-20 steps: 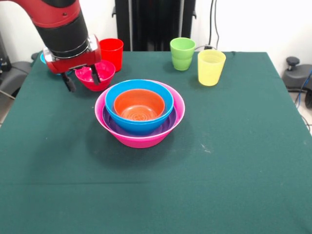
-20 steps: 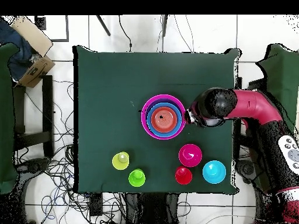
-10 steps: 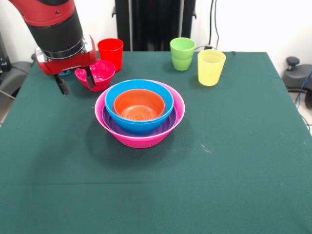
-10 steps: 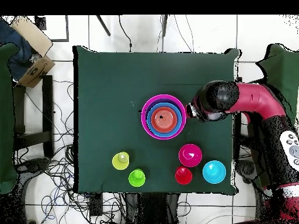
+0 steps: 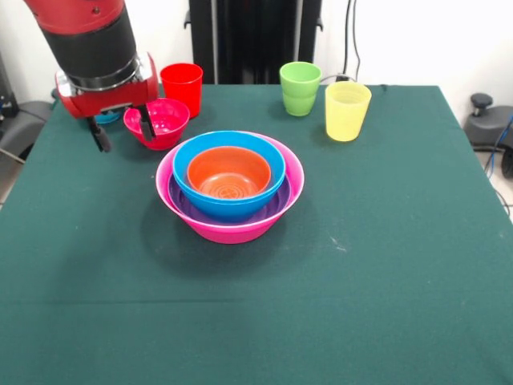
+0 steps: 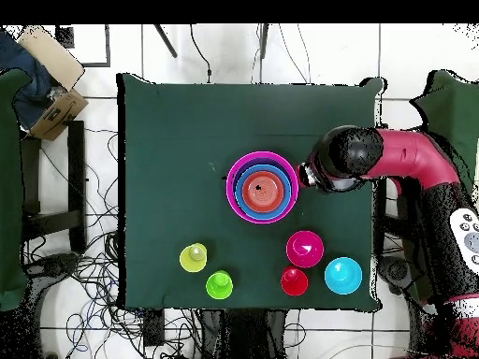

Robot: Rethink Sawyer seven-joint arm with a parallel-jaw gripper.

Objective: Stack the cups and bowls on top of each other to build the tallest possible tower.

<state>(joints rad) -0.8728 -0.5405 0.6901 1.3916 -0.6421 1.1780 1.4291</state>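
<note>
hand [image 5: 120, 132] hanging spread and empty above the table's [image 5: 385, 265] green cloth, two dark fingers apart, just at 9 o'clock of the magenta-red bowl [image 5: 158, 123] in the front view. tower [image 5: 230, 186] at table centre: pink bowl [image 5: 280, 210] outermost, purple bowl [image 5: 276, 204] inside it, then a blue bowl [image 5: 260, 152], orange bowl [image 5: 228, 172] innermost. red cup [image 5: 182, 87] at 1 o'clock of the magenta-red bowl, green cup [image 5: 300, 88] and yellow cup [image 5: 347, 111] side by side at 1 o'clock of the tower.

seen only from overhead: the whole cyan bowl [image 6: 343, 275], at 4 o'clock of the magenta-red bowl [image 6: 305, 249], mostly hidden behind the arm in the front view; fingers hidden there under the arm's [image 6: 398, 168] wrist, just at 3 o'clock of the tower [image 6: 262, 187]. seen only from the front: the spread fingers.

pale tiled floor [image 6: 215, 51] around the table overhead, tangled cables [image 6: 84, 280] at 8 o'clock, a cardboard box [image 6: 51, 79] at 10 o'clock. white wall [image 5: 417, 40] behind the table in the front view.
</note>
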